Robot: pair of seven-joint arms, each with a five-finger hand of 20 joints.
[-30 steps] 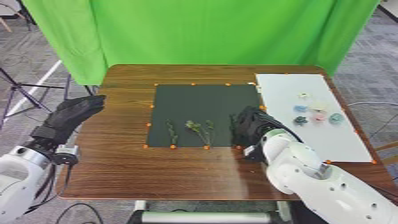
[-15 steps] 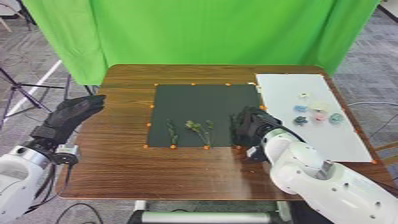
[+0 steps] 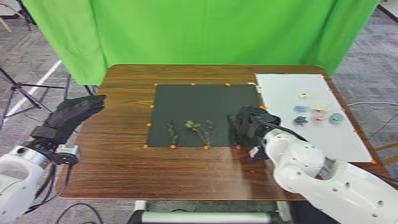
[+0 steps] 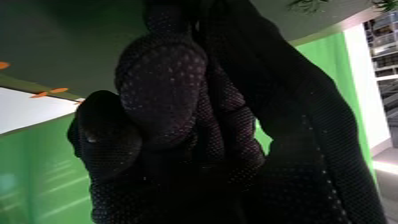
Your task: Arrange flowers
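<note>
Head view, clock with 12 at the far edge. Right hand (image 3: pixel 257 121) and its forearm a touch nearer 3 o'clock than a second ago; left hand (image 3: pixel 73 113) unchanged, out past the mat's 9 o'clock, fingers relaxed. Right hand sits at the dark mat's (image 3: pixel 204 97) 4 o'clock; cannot tell whether it grasps anything. Flower stems (image 3: pixel 199 131) lie on the mat around 6 o'clock, a thin green sprig (image 3: pixel 172 134) nearer 7, both as before. White sheet (image 3: pixel 289 85), 3 o'clock of the mat, bears loose small blooms (image 3: pixel 336 118): blue, cream, pink, teal.
</note>
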